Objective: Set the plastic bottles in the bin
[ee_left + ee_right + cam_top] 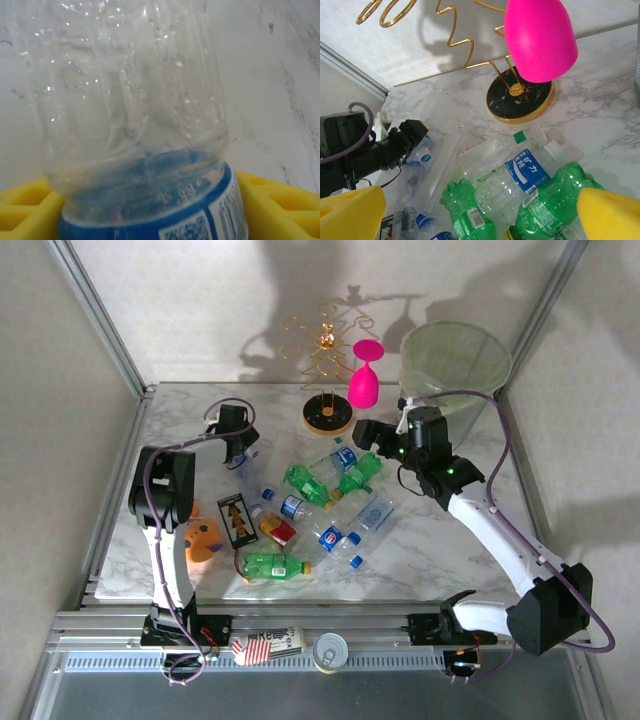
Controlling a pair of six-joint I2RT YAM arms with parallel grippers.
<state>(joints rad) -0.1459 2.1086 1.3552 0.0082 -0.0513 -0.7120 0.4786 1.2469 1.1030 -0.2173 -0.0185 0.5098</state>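
Several plastic bottles lie heaped mid-table: green ones [305,483] [275,566], clear blue-labelled ones [343,458] and a red-labelled one [275,528]. My left gripper [243,453] is down at the heap's far left. In the left wrist view a clear blue-labelled bottle [135,100] sits between the yellow pads [280,200], which press its label on both sides. My right gripper [365,435] hovers open above the heap's right side. Its yellow fingers [610,215] straddle a green bottle [550,200] and a blue-labelled clear one [525,170] below. The bin [455,365] stands at the back right.
A pink wine glass [364,380] hangs on a gold wire stand [328,340] with a black base [329,417], just behind the heap. An orange object [203,540] and a dark card [238,520] lie at the left. A metal can [331,650] rests on the front rail.
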